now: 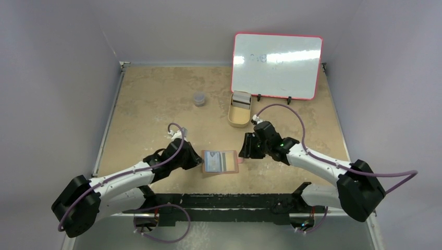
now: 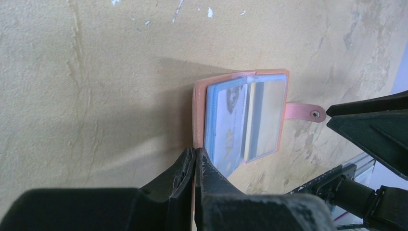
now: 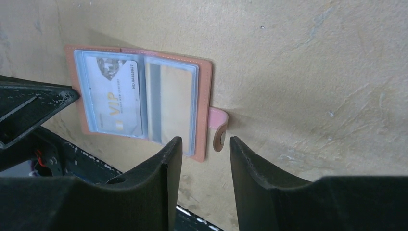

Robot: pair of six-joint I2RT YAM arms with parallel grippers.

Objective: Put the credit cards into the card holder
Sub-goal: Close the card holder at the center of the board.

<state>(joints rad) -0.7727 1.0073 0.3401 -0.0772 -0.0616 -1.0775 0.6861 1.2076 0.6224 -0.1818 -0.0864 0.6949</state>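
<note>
You are working in what is looking like a robotics lab test cell. The left arm (image 1: pixel 125 179) and the right arm (image 1: pixel 318 160) are sitting bolted side by side on a black rail (image 1: pixel 224 200) at the near edge of a tan, scuffed bench (image 1: pixel 156 104), with purple cables (image 1: pixel 284 105) looping off them. Plain pale grey walls (image 1: pixel 57 78) are boxing the bench in on three sides. A red-framed whiteboard (image 1: pixel 276 65) with faint writing is standing propped at the back. A card holder (image 1: pixel 220 162), an oval tin (image 1: pixel 238 117) and a small jar (image 1: pixel 199 99) are lying spaced apart on the bench.

Open card holder (image 2: pixel 198 107), left gripper (image 2: pixel 196 157) apparently clamping edge
</note>
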